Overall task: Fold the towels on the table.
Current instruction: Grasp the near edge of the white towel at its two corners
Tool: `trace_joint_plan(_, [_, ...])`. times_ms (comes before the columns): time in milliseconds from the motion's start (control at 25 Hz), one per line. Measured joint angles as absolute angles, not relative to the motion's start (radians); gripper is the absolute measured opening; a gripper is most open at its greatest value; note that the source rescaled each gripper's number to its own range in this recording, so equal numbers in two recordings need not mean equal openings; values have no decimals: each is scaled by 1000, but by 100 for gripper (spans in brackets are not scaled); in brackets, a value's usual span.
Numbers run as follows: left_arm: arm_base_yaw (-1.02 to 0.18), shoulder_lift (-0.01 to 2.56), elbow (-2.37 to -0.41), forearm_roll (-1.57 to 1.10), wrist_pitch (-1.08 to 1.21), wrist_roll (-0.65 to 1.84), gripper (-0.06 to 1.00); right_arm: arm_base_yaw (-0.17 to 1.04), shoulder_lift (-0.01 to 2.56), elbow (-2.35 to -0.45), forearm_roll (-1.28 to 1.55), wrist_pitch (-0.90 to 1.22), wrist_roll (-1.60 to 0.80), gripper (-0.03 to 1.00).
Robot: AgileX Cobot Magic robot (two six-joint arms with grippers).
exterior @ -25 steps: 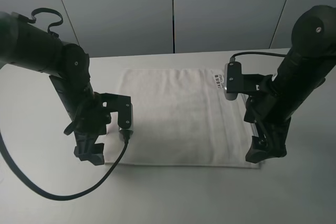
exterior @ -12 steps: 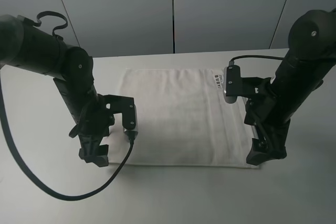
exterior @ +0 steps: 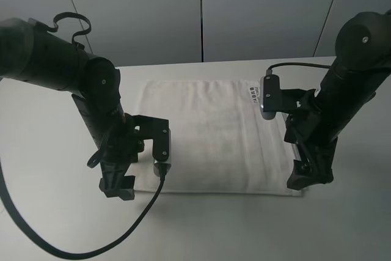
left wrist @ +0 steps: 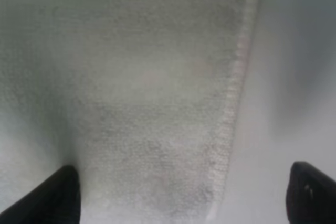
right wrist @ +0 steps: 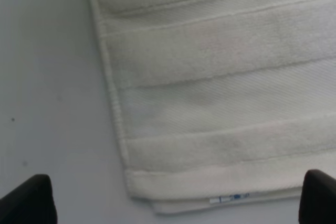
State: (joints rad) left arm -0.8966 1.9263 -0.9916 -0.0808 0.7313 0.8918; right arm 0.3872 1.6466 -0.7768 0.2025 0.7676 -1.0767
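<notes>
White terry towel (exterior: 211, 136) is spread flat on the middle of the bench (exterior: 55, 151), with its label (exterior: 255, 93) at the far right corner. The left hand (exterior: 117, 186) is held wide open at the near left corner, with nothing gripped. The right hand (exterior: 310, 177) is likewise spread wide over the near right corner. Whether any fingertip touches the cloth cannot be told. Bare bench is seen beyond every towel edge.

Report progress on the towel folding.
Done: nothing folded yet; the towel lies spread flat on the table. In hand: the left end effector and right end effector are down at its two near corners, both open, gripping nothing. Left: grasp the corners and make every fold.
</notes>
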Motion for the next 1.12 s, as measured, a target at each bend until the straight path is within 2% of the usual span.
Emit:
trace_joint_plan(680, [-897,1973,-995,-77,729,890,100,391,1647,-771,192,763,-1077,100])
trace_joint_plan(920, [-897,1981,-999,-47,723,860,100,478,1647,-744,109,723,-1056,100])
trace_joint_plan(1120, [-898,1987,-1001,-41,723,839,100,492,1647,-744,82,702,-1013,100])
